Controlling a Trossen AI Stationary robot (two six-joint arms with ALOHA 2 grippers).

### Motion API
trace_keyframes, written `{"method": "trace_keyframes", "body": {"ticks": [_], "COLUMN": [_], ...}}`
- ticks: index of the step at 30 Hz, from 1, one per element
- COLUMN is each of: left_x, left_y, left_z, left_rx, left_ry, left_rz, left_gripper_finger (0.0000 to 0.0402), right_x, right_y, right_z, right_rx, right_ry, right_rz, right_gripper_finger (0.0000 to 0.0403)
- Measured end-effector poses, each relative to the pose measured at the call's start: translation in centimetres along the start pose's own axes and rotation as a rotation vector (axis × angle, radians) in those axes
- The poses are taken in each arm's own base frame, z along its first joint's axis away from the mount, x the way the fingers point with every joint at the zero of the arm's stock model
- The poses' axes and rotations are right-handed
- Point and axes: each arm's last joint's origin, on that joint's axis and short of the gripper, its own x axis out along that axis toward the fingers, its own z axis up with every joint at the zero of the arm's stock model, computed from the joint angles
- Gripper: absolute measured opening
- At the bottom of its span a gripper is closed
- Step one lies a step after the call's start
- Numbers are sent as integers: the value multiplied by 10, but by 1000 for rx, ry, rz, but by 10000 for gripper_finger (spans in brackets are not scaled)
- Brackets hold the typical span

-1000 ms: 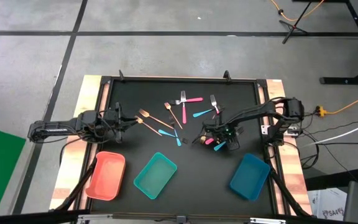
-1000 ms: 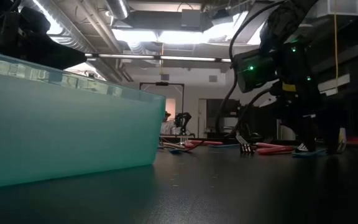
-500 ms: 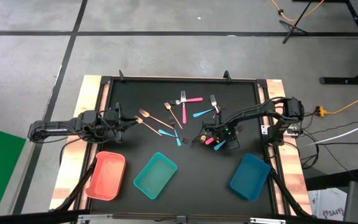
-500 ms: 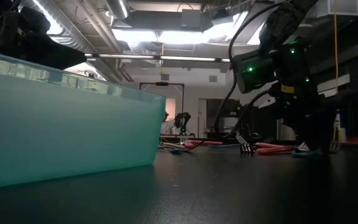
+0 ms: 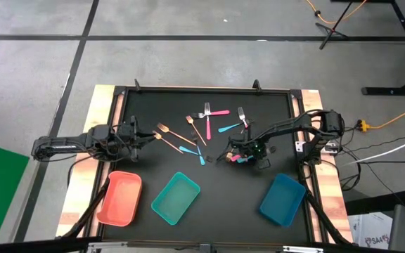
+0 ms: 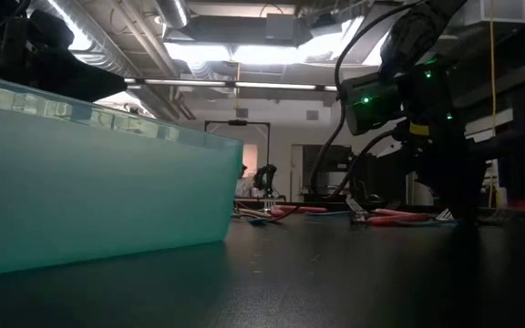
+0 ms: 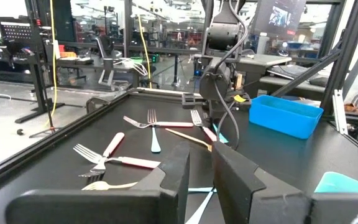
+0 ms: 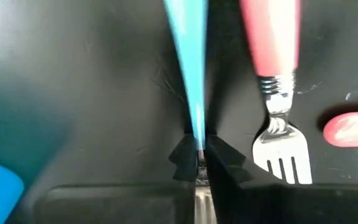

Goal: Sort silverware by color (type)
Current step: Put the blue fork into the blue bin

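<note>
Silverware lies scattered on the black table: gold forks (image 5: 164, 131), a pink-handled fork (image 5: 216, 112) and blue-handled pieces (image 5: 187, 149) toward the middle and far side. My right gripper (image 5: 248, 156) points down over a small cluster right of centre. It is shut on a blue-handled piece (image 8: 190, 56) whose head is hidden under it. A pink-handled fork (image 8: 272, 93) lies right beside it. My left gripper (image 7: 199, 165) waits level at the table's left edge, slightly open, with nothing between its fingers. My right gripper pinches the blue-handled piece between its two fingertips (image 8: 219, 155), at the thin end of the handle (image 8: 198, 134) where it runs into the metal neck. The fingers come from above, pointing down, and lie across the piece. The handle lies flat on the table.
Three trays stand along the near edge: pink (image 5: 120, 198), teal (image 5: 176, 198) and blue (image 5: 283, 199). Another pink handle (image 8: 353, 129) lies just beyond the fork beside the right gripper. The teal tray (image 6: 89, 182) fills the left of the low view.
My right gripper has stayed over the cluster and shut its wide-open fingers onto the blue-handled piece. The left arm has kept still.
</note>
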Motion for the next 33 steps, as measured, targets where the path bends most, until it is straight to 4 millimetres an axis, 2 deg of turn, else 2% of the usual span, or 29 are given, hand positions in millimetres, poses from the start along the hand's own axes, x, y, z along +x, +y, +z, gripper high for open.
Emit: {"method": "trace_keyframes", "body": {"ticks": [16,21,27,30,33], "left_x": [0,0,0,0,0], "left_y": [0,0,0,0,0], "left_z": [0,0,0,0,0], "left_rx": [1,1,1,1,1], "left_ry": [0,0,0,0,0], "left_rz": [0,0,0,0,1], "left_gripper_finger": [63,63,63,63,63], "right_x": [-3,-18,-45,-58,-68], "right_y": [1,2,4,15,34], "right_z": [-1,0,5,10,14], "right_rx": [0,0,-11,-50,-114], "right_ry": [18,42,49,49,60], "right_rz": [10,29,18,10,-4], "right_gripper_finger": [2,1,1,1,0]}}
